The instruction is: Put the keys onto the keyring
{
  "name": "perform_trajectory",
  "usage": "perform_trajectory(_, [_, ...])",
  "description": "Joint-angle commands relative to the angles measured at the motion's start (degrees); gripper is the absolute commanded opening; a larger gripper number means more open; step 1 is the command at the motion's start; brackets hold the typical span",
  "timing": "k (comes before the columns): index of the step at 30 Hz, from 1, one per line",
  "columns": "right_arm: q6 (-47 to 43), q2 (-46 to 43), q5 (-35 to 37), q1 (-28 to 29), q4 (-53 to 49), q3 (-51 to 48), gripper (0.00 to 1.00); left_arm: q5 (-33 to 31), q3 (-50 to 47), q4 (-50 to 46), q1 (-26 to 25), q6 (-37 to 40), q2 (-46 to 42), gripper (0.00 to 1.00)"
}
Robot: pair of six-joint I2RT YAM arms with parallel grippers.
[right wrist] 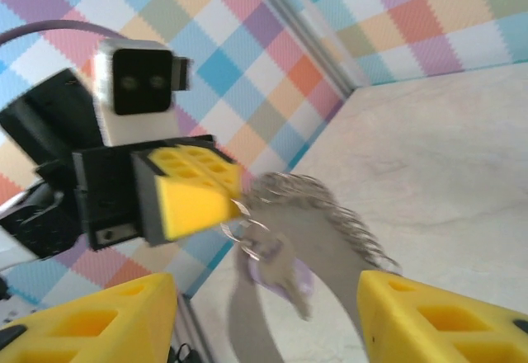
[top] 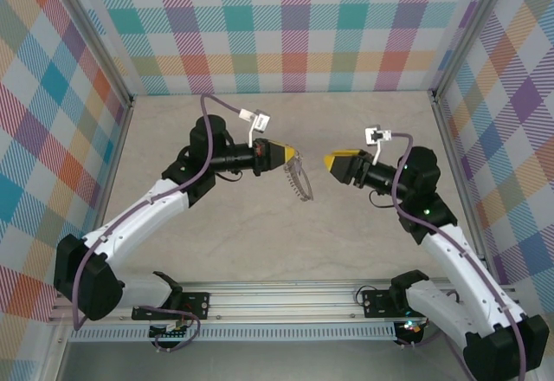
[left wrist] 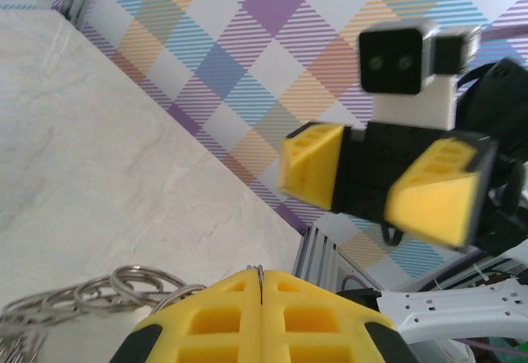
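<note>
My left gripper [top: 290, 158] is shut on the rim of the keyring [top: 301, 182], a thin silvery hoop lined with small wire loops, held above the table. The left wrist view shows the rim pinched between the yellow pads [left wrist: 261, 279], with loops [left wrist: 107, 293] trailing left. In the right wrist view the keyring [right wrist: 330, 206] hangs from the left gripper [right wrist: 194, 194], and the small dark key with its lilac tag [right wrist: 285, 274] dangles from loops near those pads, blurred. My right gripper [top: 333, 163] faces the ring from the right, open and holding nothing [right wrist: 266, 290] [left wrist: 371, 186].
The beige tabletop [top: 260, 234] is enclosed by checked walls with metal corner posts [top: 437, 104]. An aluminium rail [top: 286, 299] runs along the near edge between the arm bases.
</note>
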Motion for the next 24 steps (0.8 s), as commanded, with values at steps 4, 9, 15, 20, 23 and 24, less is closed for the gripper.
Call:
perform_trajectory(4, [-1.63,-3.53,6.52,1.13,-0.20,-4.98,0.62,-1.32,-1.94,7.79,-0.89,-2.49,-4.42,0.00])
perform_trajectory(9, [-4.91,-4.34,9.78,5.49,-1.63,-4.80,0.64,-1.33,-3.03,10.11,-1.15,-3.46,-4.31,0.00])
perform_trajectory(15, [-8.22,-2.01,13.60,10.97,-0.70,-3.52,0.65,-0.85,-3.55,11.91,-1.55,-4.03,-3.53,0.00])
perform_trajectory(20, [-10.21,1.76,16.09,14.82,0.84,-1.73,0.65,-0.47,-3.00,12.27,-2.06,-4.18,-2.53,0.00])
perform_trajectory(23, [-10.20,3.37,15.82,15.34,2.71,-1.24,0.65,-0.48,-2.93,12.31,-2.21,-4.20,-2.17,0.00])
perform_trajectory(24, [-10.32,3.72,15.89,15.37,3.02,-1.04,0.65,-0.45,-3.00,12.35,-2.21,-4.23,-2.08,0.00])
